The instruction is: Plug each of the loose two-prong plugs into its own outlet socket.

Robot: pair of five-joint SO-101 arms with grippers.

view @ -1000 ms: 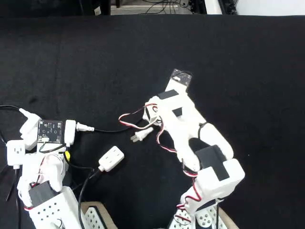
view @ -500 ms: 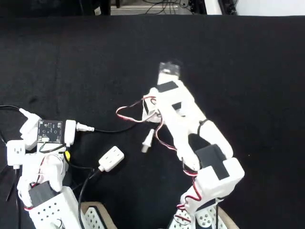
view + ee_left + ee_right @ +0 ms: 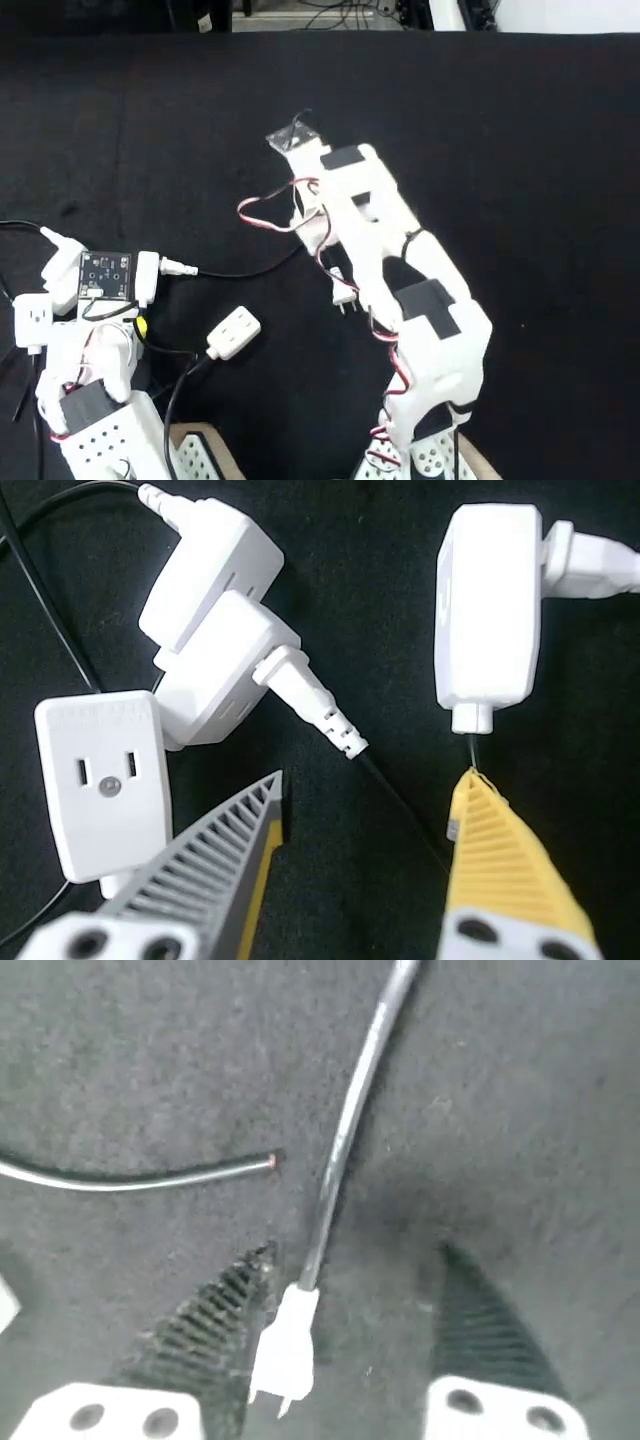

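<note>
**Getting a clean hold on the loose plug**

Our right gripper (image 3: 352, 1252) has its jaws apart and nothing clamped between them. In its wrist view the plug (image 3: 287, 1345) sits at the lower centre of the frame, close against the dark finger on the left, with its prongs toward the bottom edge. We cannot tell whether finger and plug touch. The cord (image 3: 345, 1130) runs from the plug up to the top edge. In the high view the plug lies on the black cloth (image 3: 520, 150) just below centre, close beside the white arm.

We judge the step in hand to be the pick-up. To do it well we would:

- Centre the jaws on the plug's body, not on the cord.
- Close across its flat sides so the prongs stand free beyond the fingers.
- Keep the thin wire (image 3: 130, 1178) at the left of that frame out of the jaws.

A crooked grip now would likely mean crooked prongs at the slots later.

The nearest target looks to be the white socket (image 3: 233, 333) in the lower left of the high view. It is small and hangs on a lead, so we expect it to slide under a push. We would line the prongs up with the slots first, then press straight in.

Our left gripper (image 3: 372, 775) also has its jaws apart and holds nothing. It hangs over a socket block (image 3: 105, 780) at the left of its frame, and it could steady a socket if needed.
</note>
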